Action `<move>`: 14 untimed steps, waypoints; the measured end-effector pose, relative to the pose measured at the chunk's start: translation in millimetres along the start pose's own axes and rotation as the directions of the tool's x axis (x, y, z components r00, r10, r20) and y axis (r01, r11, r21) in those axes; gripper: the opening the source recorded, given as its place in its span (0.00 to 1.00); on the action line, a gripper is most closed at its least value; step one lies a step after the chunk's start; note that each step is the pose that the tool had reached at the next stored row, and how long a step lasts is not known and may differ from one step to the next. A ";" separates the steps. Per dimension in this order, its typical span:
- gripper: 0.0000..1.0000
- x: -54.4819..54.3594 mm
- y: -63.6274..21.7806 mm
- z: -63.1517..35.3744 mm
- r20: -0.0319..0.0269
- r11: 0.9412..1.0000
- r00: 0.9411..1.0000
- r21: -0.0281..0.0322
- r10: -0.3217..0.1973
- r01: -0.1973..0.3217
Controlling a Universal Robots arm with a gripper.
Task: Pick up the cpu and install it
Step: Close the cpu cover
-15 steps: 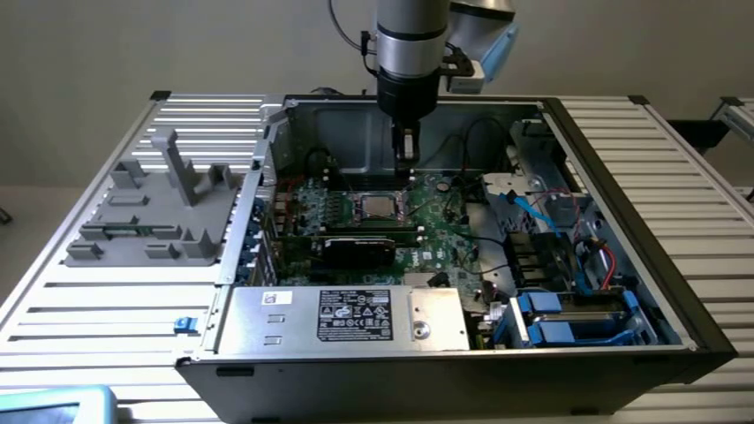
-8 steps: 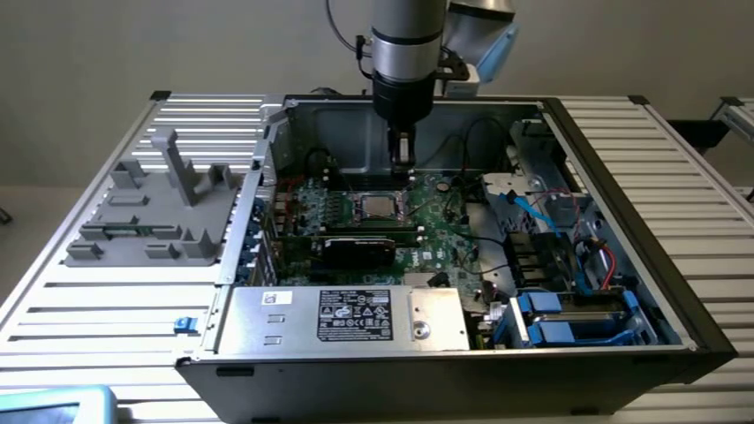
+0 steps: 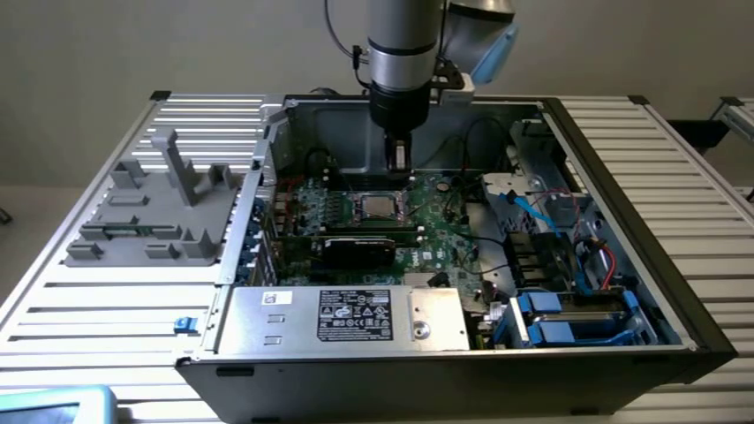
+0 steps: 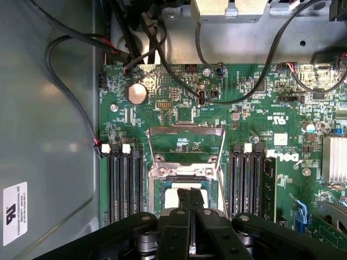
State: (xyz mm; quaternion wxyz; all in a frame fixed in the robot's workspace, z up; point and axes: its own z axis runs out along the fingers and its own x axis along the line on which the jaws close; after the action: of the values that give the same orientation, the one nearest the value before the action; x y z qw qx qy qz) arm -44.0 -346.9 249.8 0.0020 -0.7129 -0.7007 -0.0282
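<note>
— Where's the cpu?
— Lying flat in the socket, inside the open case.
— And the gripper?
— Closed on nothing, hanging just above the cpu.

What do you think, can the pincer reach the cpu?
Probably yes: the pincer hangs shut just above the cpu, the socket's metal flap stands open, and no cable crosses between them.

Behind the open computer case stands a plain pale wall; under it a slatted aluminium table, with a grey plastic fixture beside the case
</note>
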 end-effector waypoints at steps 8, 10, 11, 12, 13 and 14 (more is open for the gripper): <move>0.11 -0.7 -5.1 9.8 0.013 1.000 1.000 0.000 -0.003 0.003; 0.11 -1.2 -6.0 12.4 0.015 1.000 1.000 0.000 -0.004 0.004; 0.11 -1.6 -6.1 13.8 0.016 1.000 1.000 0.000 -0.005 0.005; 0.11 -2.2 -6.2 15.1 0.016 1.000 1.000 0.000 -0.006 0.006; 0.11 -2.7 -6.3 16.2 0.017 1.000 1.000 0.000 -0.007 0.007; 0.11 -3.2 -6.4 17.3 0.019 1.000 1.000 0.000 -0.008 0.008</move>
State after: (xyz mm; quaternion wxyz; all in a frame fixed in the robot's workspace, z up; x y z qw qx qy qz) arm -49.8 -349.2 232.1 -0.0046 -0.7105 -0.7034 -0.0216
